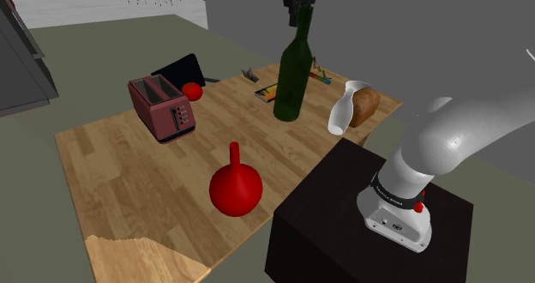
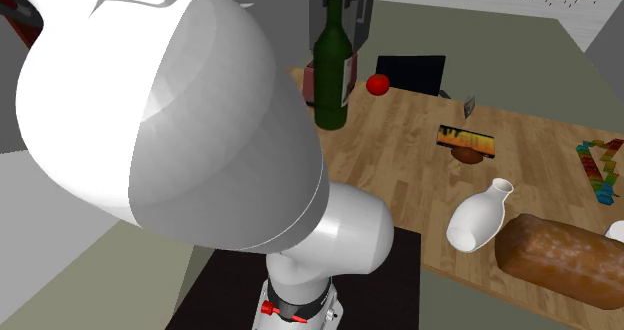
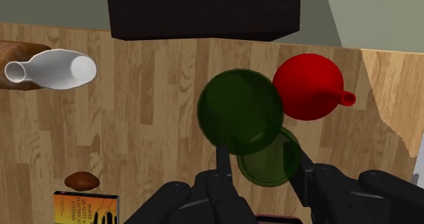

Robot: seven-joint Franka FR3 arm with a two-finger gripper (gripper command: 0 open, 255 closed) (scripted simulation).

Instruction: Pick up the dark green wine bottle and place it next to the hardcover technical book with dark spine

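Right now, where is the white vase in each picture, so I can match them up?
Shoulder view: white vase near the table's right edge, between green bottle and brown loaf.
Second exterior view: lower right, just left of the loaf.
Wrist view: beside the loaf, apart from the bottle.
Shared landmark: the green bottle.
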